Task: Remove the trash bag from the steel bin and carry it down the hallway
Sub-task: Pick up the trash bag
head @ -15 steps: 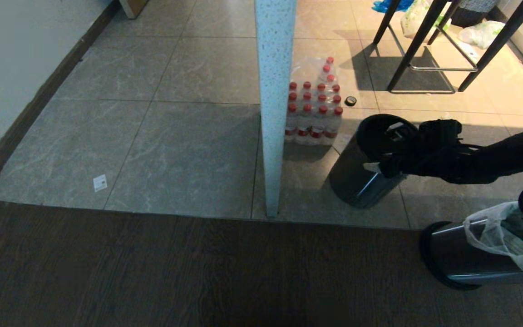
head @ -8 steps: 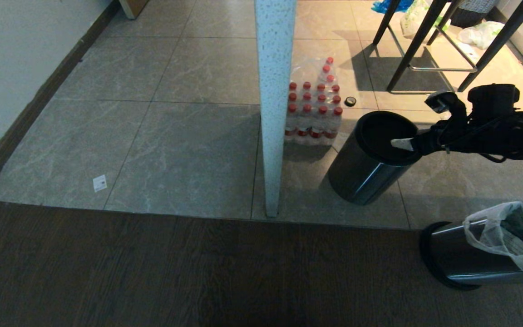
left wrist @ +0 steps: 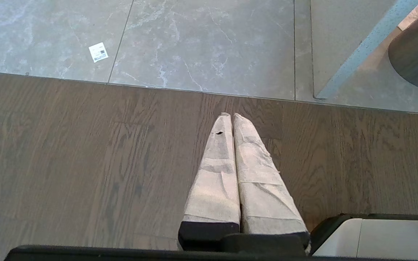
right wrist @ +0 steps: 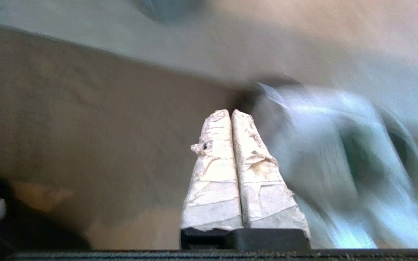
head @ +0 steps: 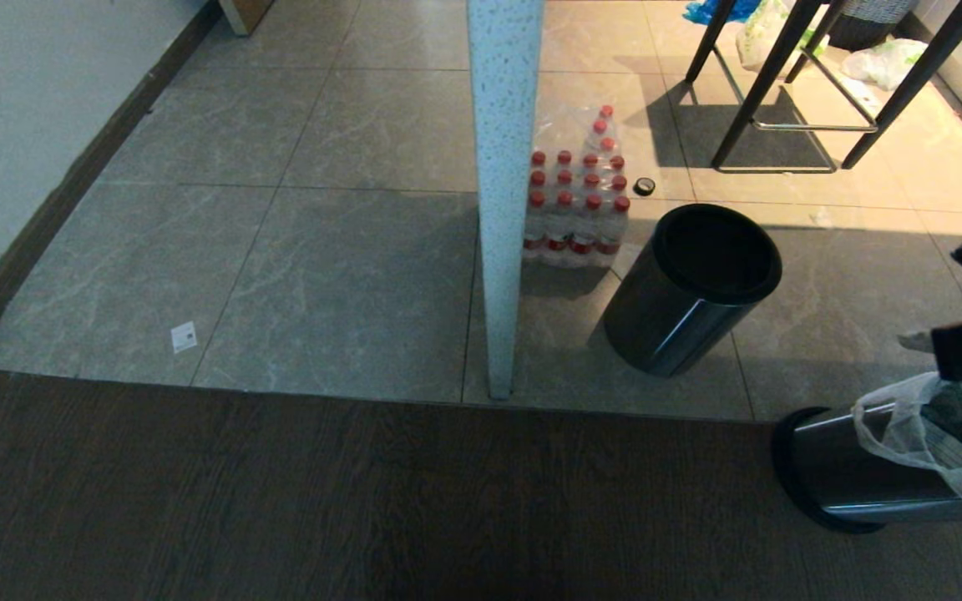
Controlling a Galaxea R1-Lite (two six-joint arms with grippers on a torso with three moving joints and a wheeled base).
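Since a second ago my right arm has swung away from the empty steel bin (head: pixel 690 288) by the bottles and pulled back to the right edge of the head view. Its right tool (right wrist: pixel 230 116) now hangs just above the second steel bin (head: pixel 844 476), the one lined with the trash bag (head: pixel 919 438). That tool's two taped fingers (right wrist: pixel 212 170) are pressed together with nothing between them. The bag is not held; it sits in its bin at the near right, on the dark wood floor (head: pixel 322 501), its white rim folded over the steel wall. My left tool (left wrist: pixel 232 117) is parked over the wood floor, its fingers also pressed together and empty. Behind the empty bin stands a shrink-wrapped pack of red-capped bottles (head: pixel 577 200) beside a pale speckled post (head: pixel 502 192), on the grey tiles (head: pixel 347 267).
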